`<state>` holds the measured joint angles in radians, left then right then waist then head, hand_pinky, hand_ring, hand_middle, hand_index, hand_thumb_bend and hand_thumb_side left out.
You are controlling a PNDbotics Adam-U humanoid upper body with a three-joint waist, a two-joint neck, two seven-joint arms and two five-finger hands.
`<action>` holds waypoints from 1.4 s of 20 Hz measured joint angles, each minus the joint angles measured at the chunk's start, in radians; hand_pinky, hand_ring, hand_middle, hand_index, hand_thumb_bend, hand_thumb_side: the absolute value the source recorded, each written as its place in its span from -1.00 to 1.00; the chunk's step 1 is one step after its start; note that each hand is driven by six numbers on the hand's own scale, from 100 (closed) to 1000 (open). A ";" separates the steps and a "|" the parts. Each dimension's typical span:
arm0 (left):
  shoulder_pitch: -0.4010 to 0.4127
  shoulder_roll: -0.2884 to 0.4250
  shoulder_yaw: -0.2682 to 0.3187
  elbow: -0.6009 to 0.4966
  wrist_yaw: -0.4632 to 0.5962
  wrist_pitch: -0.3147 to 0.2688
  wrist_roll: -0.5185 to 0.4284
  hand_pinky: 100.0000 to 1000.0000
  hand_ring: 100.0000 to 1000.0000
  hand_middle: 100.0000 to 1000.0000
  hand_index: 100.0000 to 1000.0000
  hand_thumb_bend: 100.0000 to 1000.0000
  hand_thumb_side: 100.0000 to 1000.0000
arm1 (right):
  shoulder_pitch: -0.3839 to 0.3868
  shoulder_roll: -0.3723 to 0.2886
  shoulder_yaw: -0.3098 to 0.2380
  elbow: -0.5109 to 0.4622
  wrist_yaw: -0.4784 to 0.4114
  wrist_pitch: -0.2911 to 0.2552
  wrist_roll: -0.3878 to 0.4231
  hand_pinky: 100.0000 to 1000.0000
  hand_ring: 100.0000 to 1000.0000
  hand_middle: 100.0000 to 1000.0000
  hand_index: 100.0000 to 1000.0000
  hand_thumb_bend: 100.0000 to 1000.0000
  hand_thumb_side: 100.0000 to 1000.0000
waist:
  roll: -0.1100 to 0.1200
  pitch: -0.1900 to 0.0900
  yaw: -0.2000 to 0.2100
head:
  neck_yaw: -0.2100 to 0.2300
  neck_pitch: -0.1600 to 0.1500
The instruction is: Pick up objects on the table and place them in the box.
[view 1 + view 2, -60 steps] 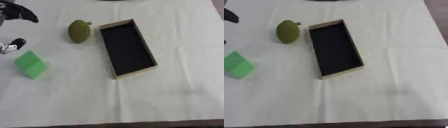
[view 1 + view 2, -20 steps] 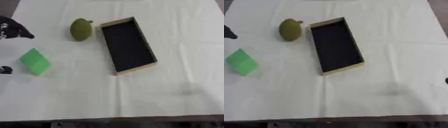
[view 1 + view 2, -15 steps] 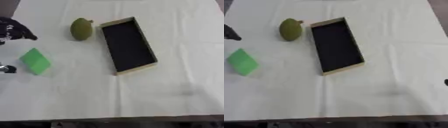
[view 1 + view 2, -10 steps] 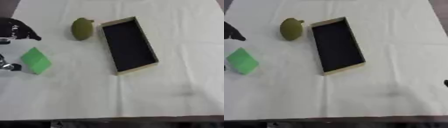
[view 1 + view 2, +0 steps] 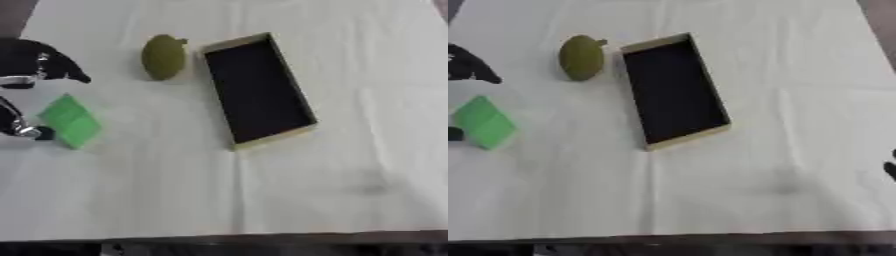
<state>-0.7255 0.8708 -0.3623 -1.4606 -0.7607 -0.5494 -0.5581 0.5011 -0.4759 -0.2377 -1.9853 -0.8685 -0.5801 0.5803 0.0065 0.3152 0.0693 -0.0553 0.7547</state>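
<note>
Readable text: none in either view.
Box: plain tan rim, dark inside, no lettering or label that can be made out.
Green block: plain green faces, no marks.
Olive-green fruit: no sticker or print.
Worktop: plain white cloth, no signs or numbers.

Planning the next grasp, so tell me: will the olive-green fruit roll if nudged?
Probably. The olive-green fruit looks rounded and egg-shaped, lying free on the flat table, so it may roll or wobble. Its smooth curve could slip between fingers.
</note>
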 measured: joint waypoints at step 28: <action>-0.019 -0.036 -0.023 0.073 -0.044 0.001 -0.001 0.64 0.57 0.30 0.55 -0.22 -0.47 | 0.000 0.037 0.036 0.000 0.074 0.000 0.000 1.00 1.00 0.18 1.00 -1.00 -0.18 | 0.002 0.006 -0.002 | 0.024 -0.009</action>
<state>-0.7442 0.8345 -0.3853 -1.3876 -0.8051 -0.5487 -0.5589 0.5011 -0.4385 -0.2019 -1.9853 -0.7941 -0.5801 0.5803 0.0090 0.3207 0.0669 -0.0314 0.7457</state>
